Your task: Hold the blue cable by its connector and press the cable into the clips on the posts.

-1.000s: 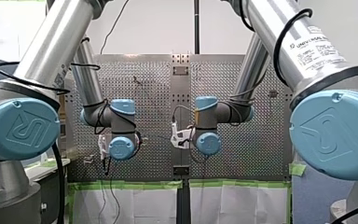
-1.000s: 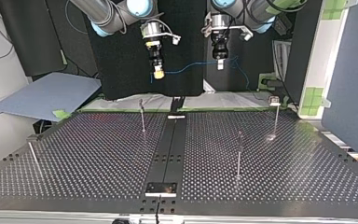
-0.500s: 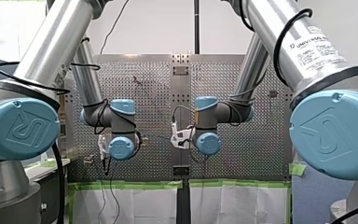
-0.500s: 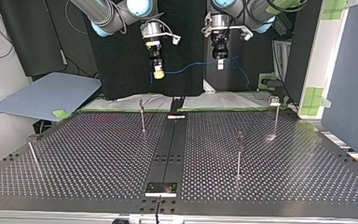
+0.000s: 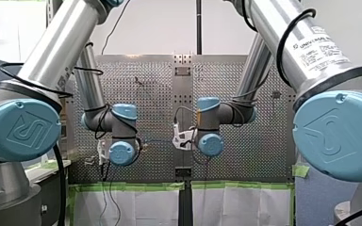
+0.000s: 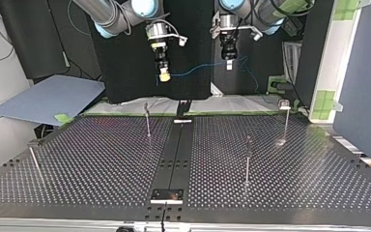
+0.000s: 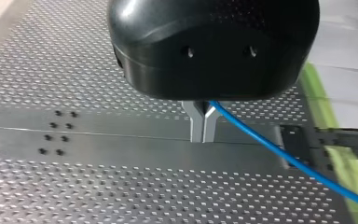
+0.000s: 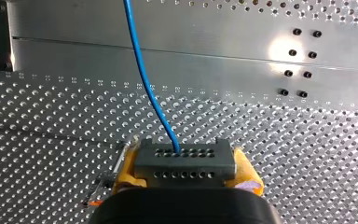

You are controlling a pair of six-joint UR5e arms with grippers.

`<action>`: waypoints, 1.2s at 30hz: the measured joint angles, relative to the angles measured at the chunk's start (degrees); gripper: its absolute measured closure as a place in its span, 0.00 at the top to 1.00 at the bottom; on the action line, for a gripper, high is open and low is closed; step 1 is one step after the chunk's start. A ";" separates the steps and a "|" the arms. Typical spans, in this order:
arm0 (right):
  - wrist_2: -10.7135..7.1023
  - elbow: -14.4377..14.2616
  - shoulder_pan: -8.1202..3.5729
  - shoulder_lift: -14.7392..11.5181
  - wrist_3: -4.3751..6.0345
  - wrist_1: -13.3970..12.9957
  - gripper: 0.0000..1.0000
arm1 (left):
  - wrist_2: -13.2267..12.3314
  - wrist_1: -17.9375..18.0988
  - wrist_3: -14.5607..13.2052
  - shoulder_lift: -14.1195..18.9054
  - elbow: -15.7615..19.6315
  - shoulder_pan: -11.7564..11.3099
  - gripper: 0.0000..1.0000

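The thin blue cable hangs in the air between my two grippers, above the far edge of the table. In the right wrist view my right gripper with yellow pads is shut on the grey connector, from which the blue cable runs ahead. My left gripper, black with metal fingers, is shut on the blue cable, which trails off to one side. In the top view my right gripper is at the left and my left gripper at the right. Thin posts stand on the table below.
The perforated table has a plain metal strip down its middle. Another post stands near the top view's left edge. A grey-blue sheet lies beyond the table's far left corner. Green tape marks the far edge.
In the front view my left arm's wrist has sunk a little. The right arm and the connector have not moved.
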State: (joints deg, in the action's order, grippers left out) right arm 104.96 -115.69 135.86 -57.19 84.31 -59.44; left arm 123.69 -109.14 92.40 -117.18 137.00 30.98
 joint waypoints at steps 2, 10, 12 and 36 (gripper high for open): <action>0.04 -0.15 0.12 0.59 -0.32 0.60 0.00 | 0.01 -0.02 -0.02 -1.16 0.00 0.00 0.00; 0.07 -0.28 0.23 3.58 -0.60 1.72 0.00 | 0.02 -0.03 -0.03 -4.15 0.00 -0.02 0.00; 0.08 -0.28 0.24 3.81 -0.61 1.75 0.00 | 0.02 -0.03 -0.03 -4.25 0.00 -0.02 0.00; 0.08 -0.29 0.24 3.96 -0.62 1.77 0.00 | 0.02 -0.04 -0.03 -4.31 0.00 -0.02 0.00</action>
State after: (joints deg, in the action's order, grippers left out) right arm 105.04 -115.98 136.10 -53.23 83.69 -57.67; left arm 123.70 -109.17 92.37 -121.49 137.00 30.96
